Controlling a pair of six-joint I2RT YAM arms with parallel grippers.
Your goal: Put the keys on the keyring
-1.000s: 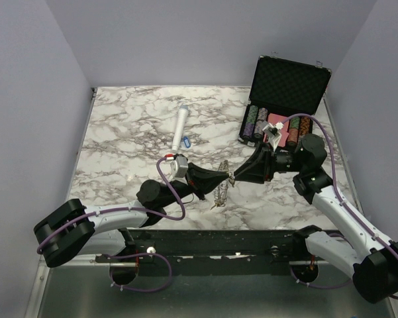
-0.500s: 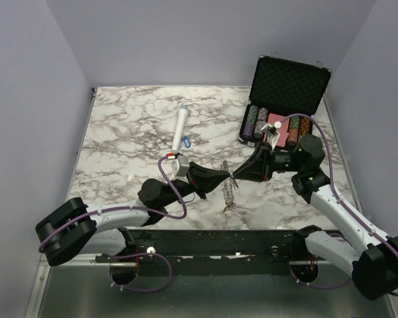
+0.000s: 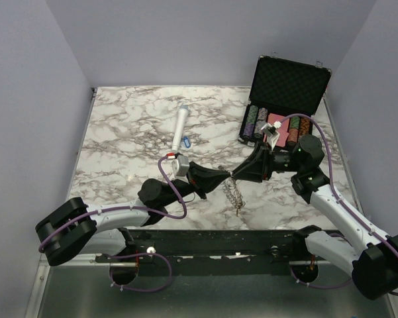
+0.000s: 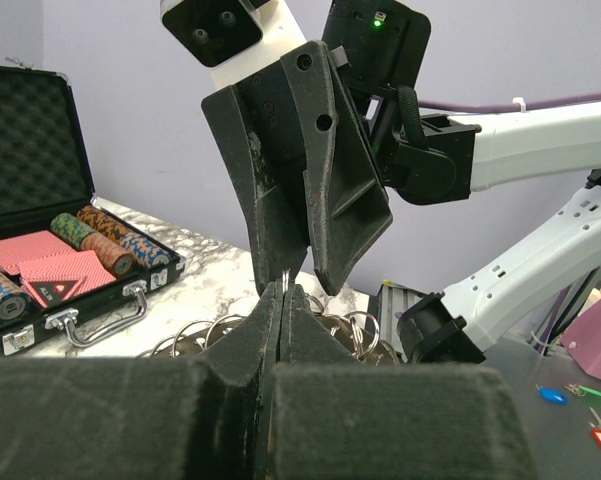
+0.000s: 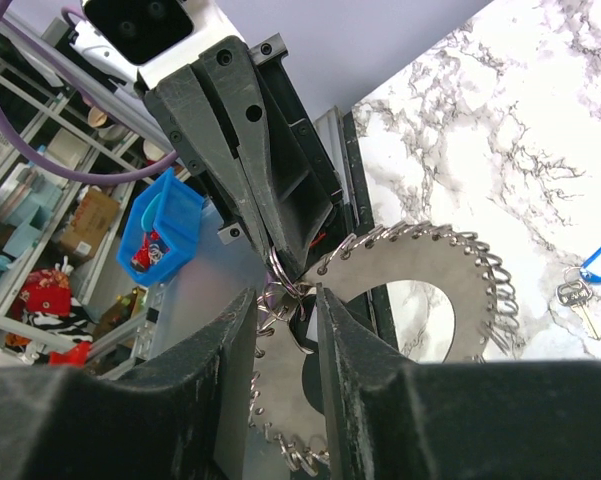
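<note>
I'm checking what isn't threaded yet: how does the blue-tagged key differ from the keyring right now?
The blue-tagged key lies flat on the table beside the white cylinder. The keyring hangs above the table where the left gripper and right gripper meet. The key is small with a plastic tag, while the keyring is far larger, flat and edged with small wire loops. Both show grey metal.

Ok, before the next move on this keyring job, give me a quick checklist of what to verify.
1. Left claw shut on a loop at the keyring rim: ok.
2. Right claw gripping that rim too: not ok, a gap shows between its fingers.
3. Keyring lifted off the table: ok.
4. Blue-tagged key on the keyring: not ok, it lies on the table beside the white cylinder.
5. Claws meeting tip to tip: ok.
</note>
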